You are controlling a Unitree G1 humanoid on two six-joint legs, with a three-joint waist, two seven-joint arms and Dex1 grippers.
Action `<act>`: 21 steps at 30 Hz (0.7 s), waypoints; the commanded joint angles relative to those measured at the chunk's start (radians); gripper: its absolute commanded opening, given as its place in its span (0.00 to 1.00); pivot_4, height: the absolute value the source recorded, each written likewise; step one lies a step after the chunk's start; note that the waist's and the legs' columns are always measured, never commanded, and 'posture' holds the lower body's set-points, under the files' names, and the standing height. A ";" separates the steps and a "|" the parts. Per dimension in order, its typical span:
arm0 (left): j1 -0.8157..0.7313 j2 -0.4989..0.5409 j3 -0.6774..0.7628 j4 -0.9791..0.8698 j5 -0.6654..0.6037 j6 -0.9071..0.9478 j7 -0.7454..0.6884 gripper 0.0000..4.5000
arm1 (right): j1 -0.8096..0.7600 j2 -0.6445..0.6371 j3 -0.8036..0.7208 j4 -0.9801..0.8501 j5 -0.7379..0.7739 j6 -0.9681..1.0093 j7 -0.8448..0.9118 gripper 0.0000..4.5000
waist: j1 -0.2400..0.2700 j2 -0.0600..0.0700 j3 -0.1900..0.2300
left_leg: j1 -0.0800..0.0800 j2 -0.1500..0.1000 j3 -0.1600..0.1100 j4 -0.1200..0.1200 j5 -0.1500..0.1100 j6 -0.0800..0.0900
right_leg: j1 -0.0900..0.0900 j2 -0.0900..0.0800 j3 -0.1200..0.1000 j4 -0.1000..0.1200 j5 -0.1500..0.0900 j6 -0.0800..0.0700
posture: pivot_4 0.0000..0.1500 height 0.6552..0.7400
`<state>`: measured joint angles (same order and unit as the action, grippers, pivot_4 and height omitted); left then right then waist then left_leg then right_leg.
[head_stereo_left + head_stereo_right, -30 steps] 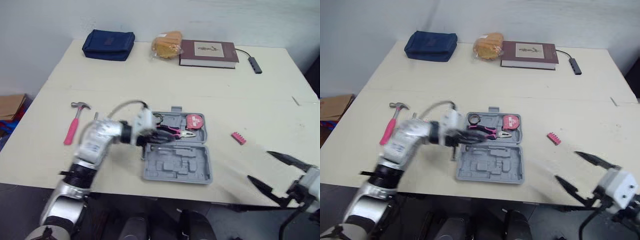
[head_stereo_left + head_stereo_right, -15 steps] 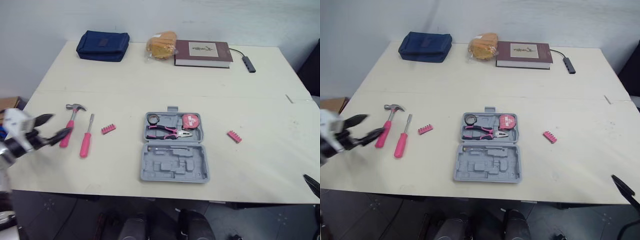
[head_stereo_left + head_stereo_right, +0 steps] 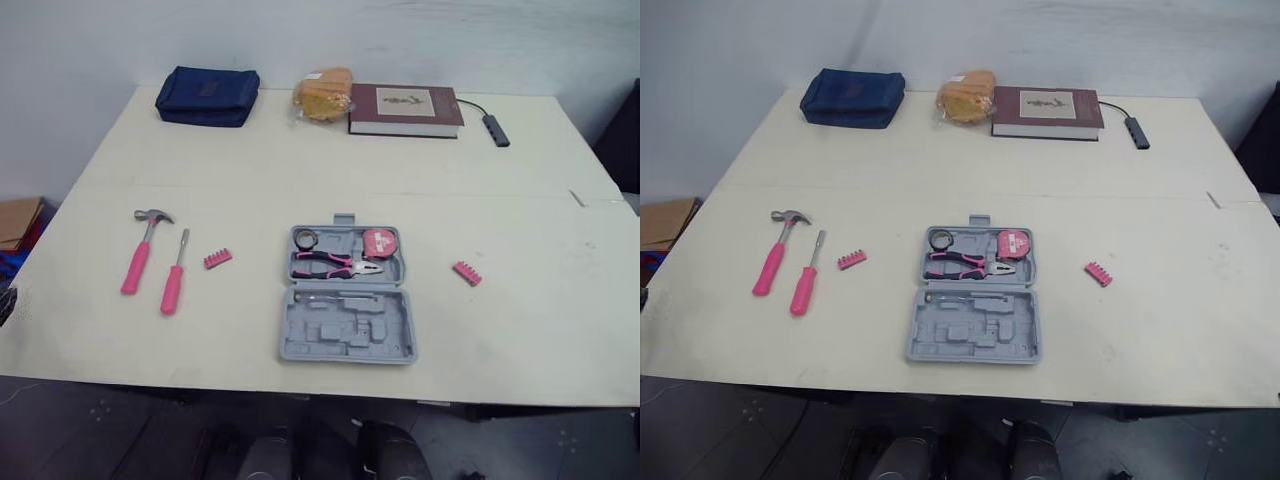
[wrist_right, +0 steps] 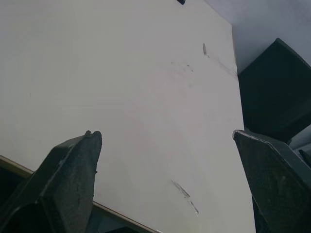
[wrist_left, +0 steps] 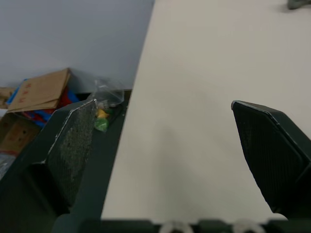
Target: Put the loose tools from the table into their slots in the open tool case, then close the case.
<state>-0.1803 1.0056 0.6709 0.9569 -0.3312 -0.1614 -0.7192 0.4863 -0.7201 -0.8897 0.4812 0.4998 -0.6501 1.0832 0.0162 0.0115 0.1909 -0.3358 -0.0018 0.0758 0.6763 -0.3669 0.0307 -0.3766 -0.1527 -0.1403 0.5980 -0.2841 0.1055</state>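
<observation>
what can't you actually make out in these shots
- Book, head views: cover print too small to read.
- Tool case, head views: empty slot shapes too small to match to tools.
- Left bit strip and right bit strip, head views: bit count too small.
- Adapter cable, head views: far end hidden behind the book.

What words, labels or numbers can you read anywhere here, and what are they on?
No text is legible anywhere.
Book: pale cover label, print too small to read.
Tape measure: red face, marking blurred.
Cardboard box: red marks, too blurred to read.
</observation>
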 commanded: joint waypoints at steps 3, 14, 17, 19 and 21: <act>-0.027 -0.008 -0.021 -0.221 -0.072 0.124 -0.054 0.99 | 0.016 0.086 0.147 -0.399 0.100 0.182 -0.058 1.00 | -0.013 -0.002 -0.001 | 0.001 0.003 0.001 0.000 0.000 -0.002 | 0.000 0.002 0.002 0.003 0.000 0.000 | 1.00 1.00; -0.059 -0.099 -0.190 -0.671 -0.080 0.659 0.130 0.99 | -0.134 0.018 0.382 -0.822 0.071 0.384 -0.100 1.00 | -0.015 -0.002 0.000 | 0.001 0.002 0.007 0.001 -0.001 0.000 | -0.004 0.004 0.008 0.006 0.000 0.001 | 1.00 1.00; -0.081 -0.131 -0.229 -0.718 -0.068 0.785 0.213 0.99 | -0.187 -0.019 0.420 -0.842 0.043 0.394 -0.077 1.00 | -0.010 -0.004 0.000 | -0.002 0.004 0.007 0.000 0.001 0.003 | -0.008 0.006 0.007 0.008 -0.001 -0.002 | 1.00 1.00; -0.111 -0.146 -0.259 -0.710 -0.051 0.814 0.242 0.99 | -0.241 -0.032 0.451 -0.883 0.070 0.435 -0.092 1.00 | -0.007 -0.005 0.000 | -0.002 0.003 0.009 0.000 0.002 0.004 | -0.008 0.006 0.008 0.007 -0.001 -0.002 | 1.00 1.00; -0.158 -0.150 -0.287 -0.667 -0.035 0.832 0.249 0.99 | -0.274 -0.033 0.474 -0.927 0.096 0.482 -0.111 1.00 | -0.004 -0.006 0.001 | -0.002 0.003 0.011 0.001 0.002 0.005 | -0.008 0.005 0.008 0.007 -0.001 -0.001 | 1.00 1.00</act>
<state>-0.3147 0.8406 0.3904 0.2862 -0.3833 0.6561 -0.4782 0.2213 -0.7409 -0.4178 -0.3893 0.5586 -0.1942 0.9907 0.0122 0.0059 0.1915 -0.3382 0.0010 0.0866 0.6778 -0.3646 0.0355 -0.3850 -0.1473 -0.1317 0.6050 -0.2847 0.1045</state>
